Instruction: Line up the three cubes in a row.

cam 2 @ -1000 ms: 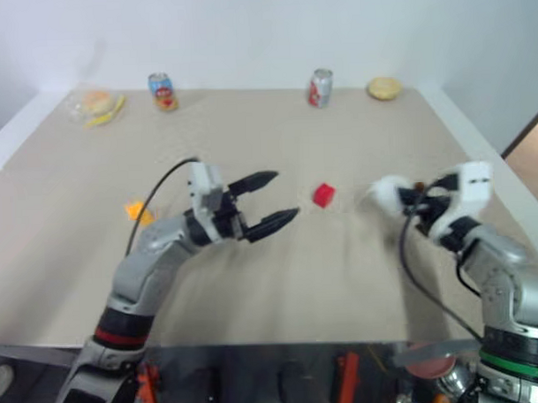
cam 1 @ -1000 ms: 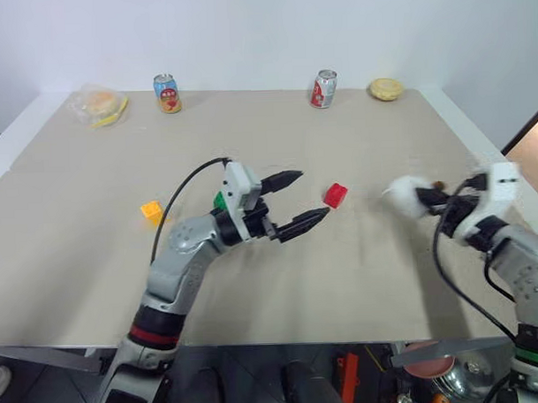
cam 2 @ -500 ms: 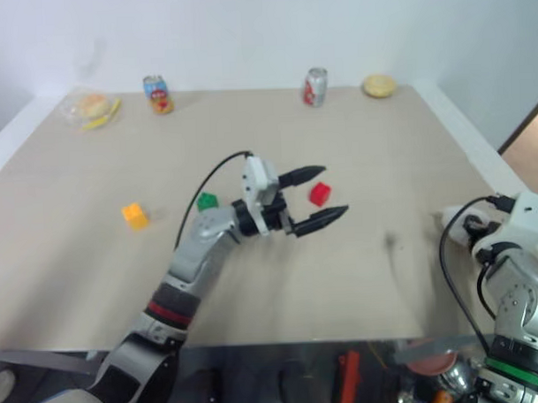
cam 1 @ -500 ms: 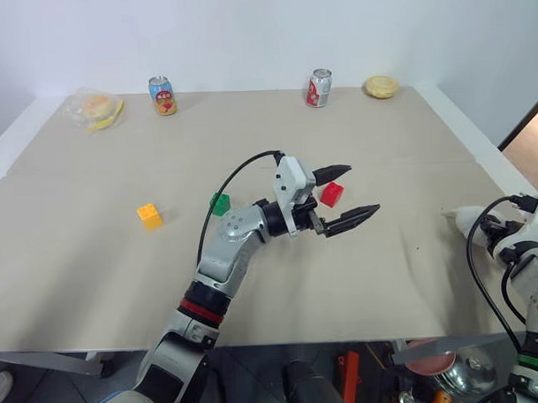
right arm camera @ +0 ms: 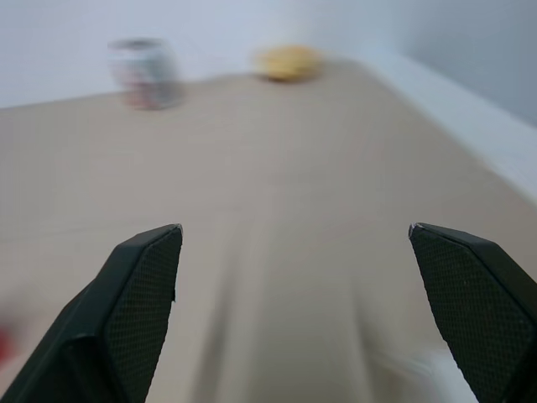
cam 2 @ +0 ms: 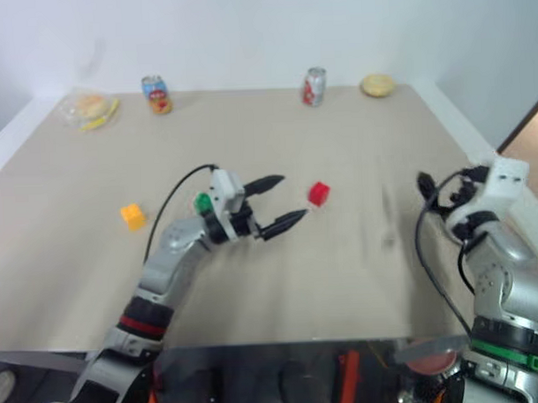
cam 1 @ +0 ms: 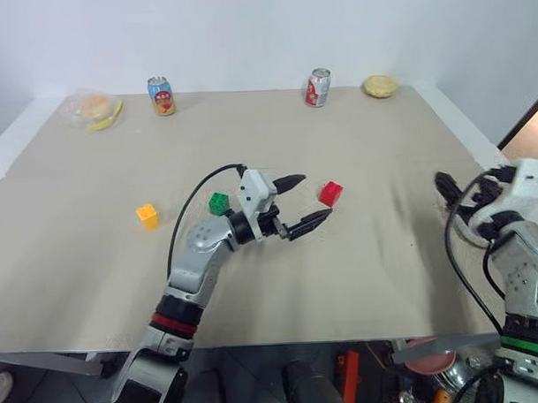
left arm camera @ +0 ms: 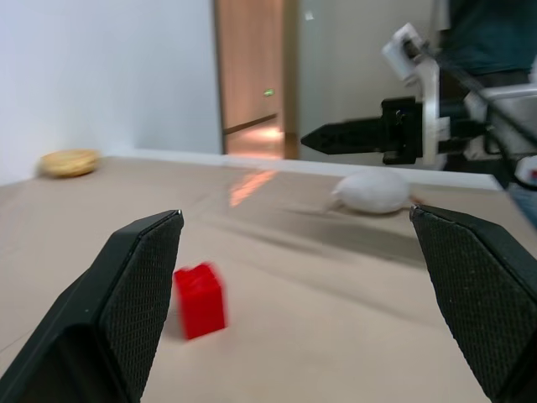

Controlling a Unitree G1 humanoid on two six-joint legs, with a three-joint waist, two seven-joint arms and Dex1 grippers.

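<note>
The red cube (cam 1: 331, 193) lies on the table (cam 1: 382, 162) just ahead of the left hand (cam 1: 300, 203), whose fingers stand wide and empty. The green cube (cam 1: 219, 203) and the orange-yellow cube (cam 1: 147, 215) lie further left. They look light, hard and smooth: best pinched on two flat opposite sides. The right hand (cam 1: 447, 195) is also wide, empty.

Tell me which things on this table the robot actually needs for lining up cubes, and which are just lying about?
Needed:
small red studded plastic cube
small green studded plastic cube
small orange-yellow studded plastic cube

Lying about:
two drink cans
white rounded lump
round yellowish bun
wrapped burger
</note>
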